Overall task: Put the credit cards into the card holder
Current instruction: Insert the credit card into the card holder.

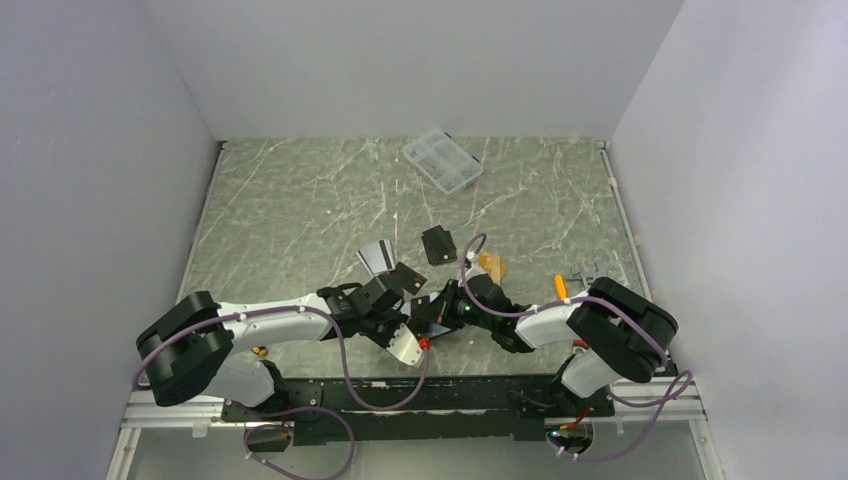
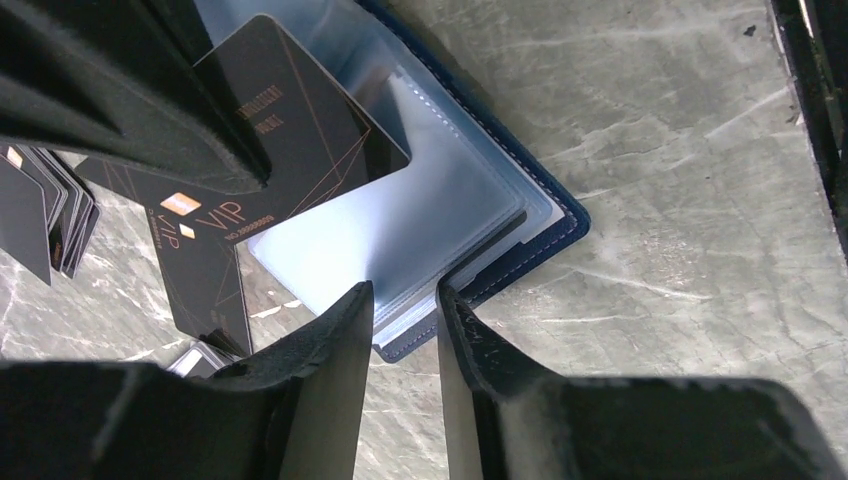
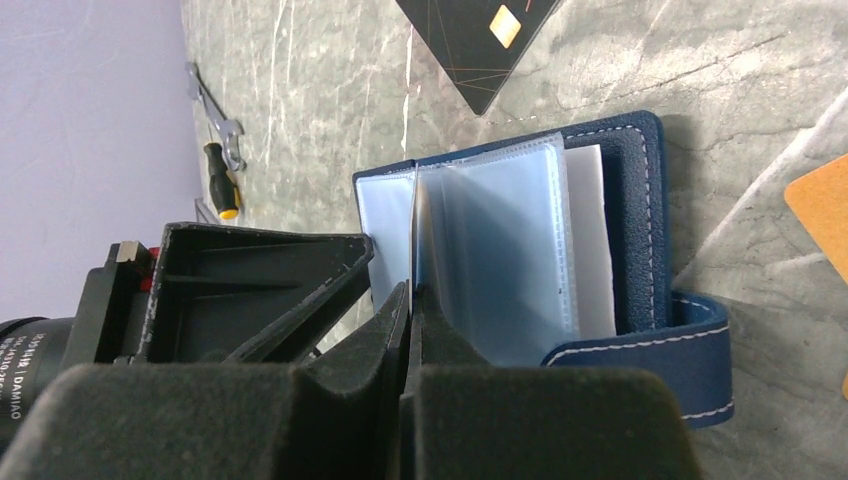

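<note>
Left fingers point(image 2: 325, 390) near "VIP" card point(image 2: 310, 130)

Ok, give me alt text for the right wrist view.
The right gripper, shut, pinches a card, seen edge-on, over the open navy card holder lying on the marble table. A corner of a black card shows above it, an orange card at the right edge, and a screwdriver and wrench at far left.

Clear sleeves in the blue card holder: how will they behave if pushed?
Likely floppy: the sleeves of the card holder look like thin clear film, fanned and bowed. Probably light, so a nudge may fold one over rather than open it.
</note>
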`<state>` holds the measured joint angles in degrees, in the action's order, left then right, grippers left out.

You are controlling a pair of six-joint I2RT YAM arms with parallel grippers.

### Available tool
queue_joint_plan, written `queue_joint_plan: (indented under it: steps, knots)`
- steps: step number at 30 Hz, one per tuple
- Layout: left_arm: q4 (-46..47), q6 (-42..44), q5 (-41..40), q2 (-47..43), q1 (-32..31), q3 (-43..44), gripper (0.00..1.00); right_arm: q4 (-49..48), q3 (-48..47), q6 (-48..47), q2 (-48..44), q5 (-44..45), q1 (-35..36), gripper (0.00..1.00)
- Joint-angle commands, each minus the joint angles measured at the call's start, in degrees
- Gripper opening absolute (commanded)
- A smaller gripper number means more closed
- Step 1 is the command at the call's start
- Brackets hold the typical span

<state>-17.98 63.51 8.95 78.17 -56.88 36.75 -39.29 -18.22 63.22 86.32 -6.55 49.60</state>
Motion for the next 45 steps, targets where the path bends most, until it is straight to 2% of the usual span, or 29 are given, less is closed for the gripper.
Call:
queue_joint_plan:
  steps: [1,10,27,45]
  knots:
    - [0.5,3.8,0.0,1.0,-1.0,-2.0,0.35,-3.1,-0.4,-0.9,-0.7,0.5,-0.1,0.0]
    - [0.8,4.3,-1.1,0.6,-1.5,-3.1,0.34,-3.1,0.6,-2.2,-4.2,3.7,-1.5,0.0]
    - [-0.8,3.3,-1.3,0.9,-1.7,-2.2,0.29,-11.0,4.9,-1.0,0.0,3.6,-2.7,0.0]
    - [-1.9,3.0,-1.5,1.3,-1.7,-1.4,0.27,-15.2,6.7,-0.2,2.1,3.4,-3.1,0.0]
